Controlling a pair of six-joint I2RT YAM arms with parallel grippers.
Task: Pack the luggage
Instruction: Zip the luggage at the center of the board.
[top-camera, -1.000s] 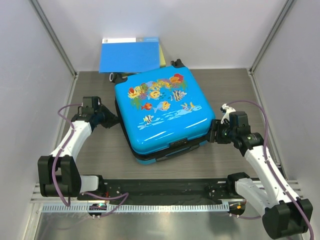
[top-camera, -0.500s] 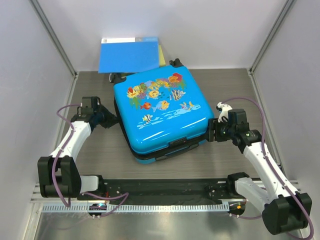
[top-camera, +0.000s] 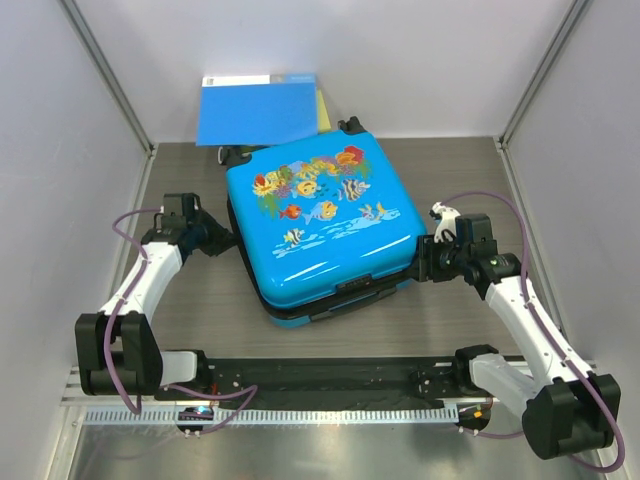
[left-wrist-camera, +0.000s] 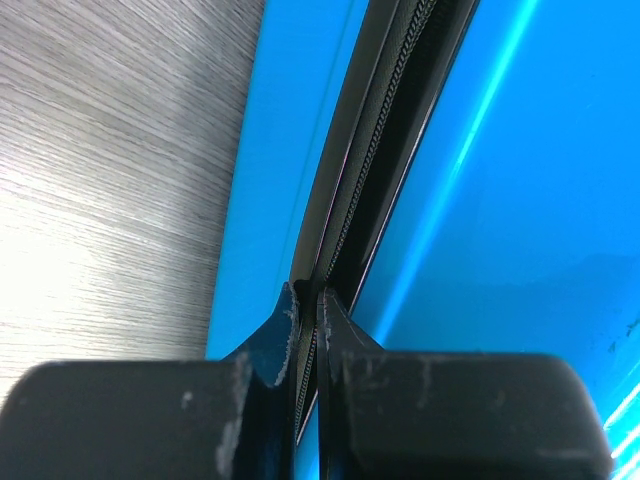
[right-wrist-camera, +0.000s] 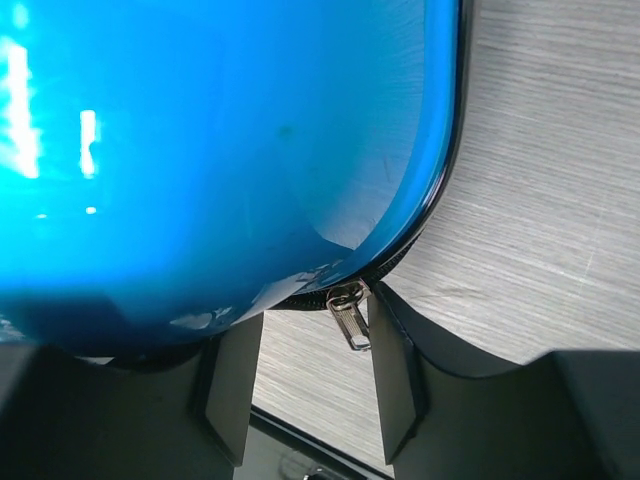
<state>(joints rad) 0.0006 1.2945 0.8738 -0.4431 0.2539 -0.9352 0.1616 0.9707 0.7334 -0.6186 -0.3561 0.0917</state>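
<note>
**Suitcase shut, zip left to close**

Finds the large bright-blue hard-shell suitcase (top-camera: 322, 225), fish-and-coral print upward, lying flat with its lid down in the middle of the grey wood-grain worktop (top-camera: 200, 300), skewed so that one corner points toward the near edge. Looks packed and closed. Leaves, on this judgement, only the zip.

Accounts for both arms flanking the shell at seam height. Has the left end effector (top-camera: 222, 240) against the side facing the left edge, fingers pressed together right on the black zip seam (left-wrist-camera: 370, 170), which appears not fully drawn together ahead of them. Cannot tell whether a slider tab is pinched there or the seam is only touched. Probably serves to brace the shell or hold the seam in line.

Has the right end effector (top-camera: 425, 262) at the rounded corner facing the right edge, fingers spread apart. Shows a small silver zip pull (right-wrist-camera: 349, 315) hanging between them, closer to one finger than the other and not gripped. Suggests closing on that pull next, then drawing it along the seam. Risks slipping off so small and loose a tab.

Leaves a flat plain blue folder (top-camera: 258, 112) at the far edge, behind the suitcase and clear of both arms.
</note>
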